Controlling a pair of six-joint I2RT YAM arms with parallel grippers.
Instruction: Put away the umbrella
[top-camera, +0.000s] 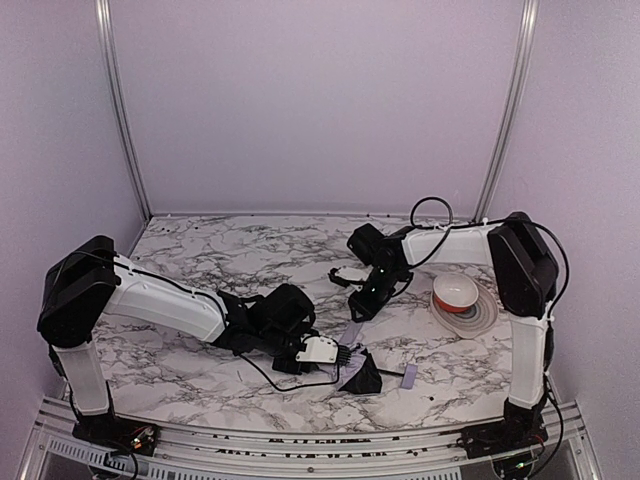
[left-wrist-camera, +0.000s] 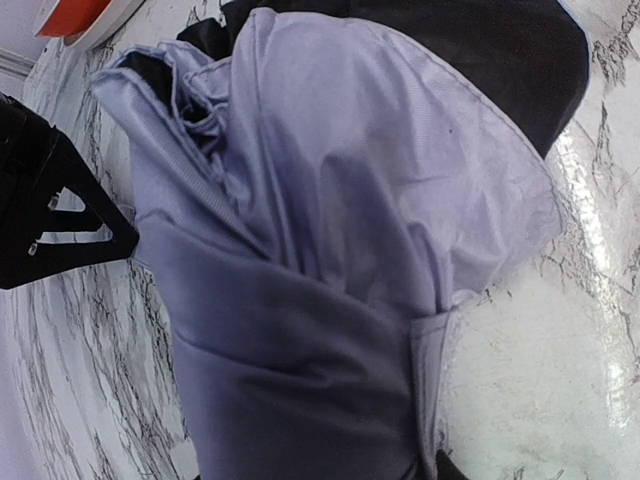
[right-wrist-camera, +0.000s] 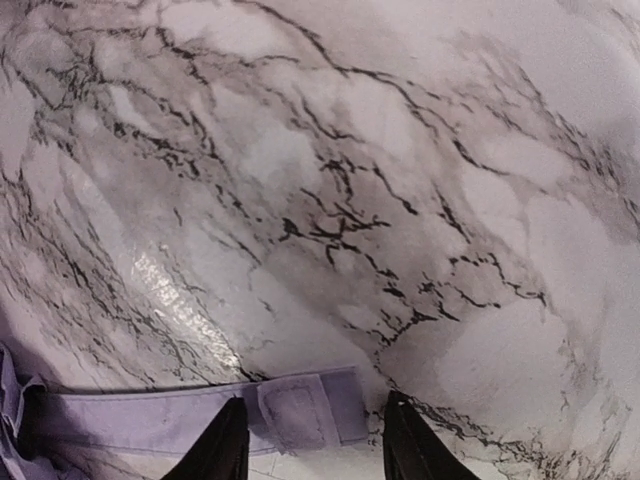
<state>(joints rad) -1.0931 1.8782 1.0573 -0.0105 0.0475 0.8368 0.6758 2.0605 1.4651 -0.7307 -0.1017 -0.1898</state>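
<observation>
I have the umbrella (top-camera: 362, 378) lying on the table (top-camera: 200, 260) close to the near edge, about mid-width. Its handle (top-camera: 410, 375) sticks out to the right. Its strap (right-wrist-camera: 150, 420) runs toward the far side, flat on the table, its end between the right gripper's (right-wrist-camera: 315, 397) fingers (right-wrist-camera: 225, 445). The left gripper (top-camera: 342, 353) sits at the umbrella's left. Well to the right, a bowl (top-camera: 455, 290) rests on a plate (top-camera: 488, 318).

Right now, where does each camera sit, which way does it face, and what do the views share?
Top: fixed above and behind the arms, looking down on the table; both arms show, left tool at the umbrella, right tool over its strap.
Left wrist: on the left arm, close against the umbrella's fabric; one black finger shows at the left edge.
Right wrist: on the right arm, looking down at table and strap; its two fingertips straddle the strap's end.
Shared: top and left wrist both show umbrella and bowl.
</observation>
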